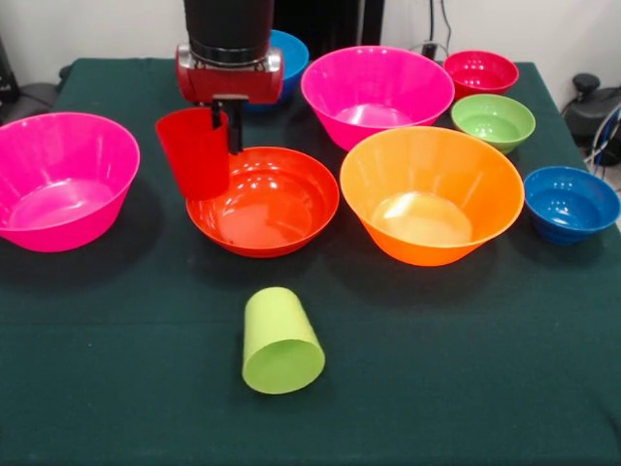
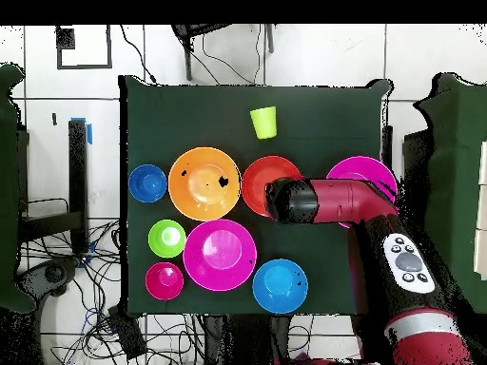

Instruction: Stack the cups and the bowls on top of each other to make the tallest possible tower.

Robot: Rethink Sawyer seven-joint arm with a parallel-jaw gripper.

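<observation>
Eight bowls on green tablecloth (image 1: pixel 437 369)

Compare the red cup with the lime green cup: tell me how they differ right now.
The red cup hangs above the table in the robot's hand, gripped at its rim; the lime green cup lies free on the green cloth. The red cup is roughly upright with its mouth up, beside the red-orange bowl; the green cup lies on its side, away from every bowl. They differ in colour. Both are smooth, tapered, handleless tumblers of similar size.
</observation>
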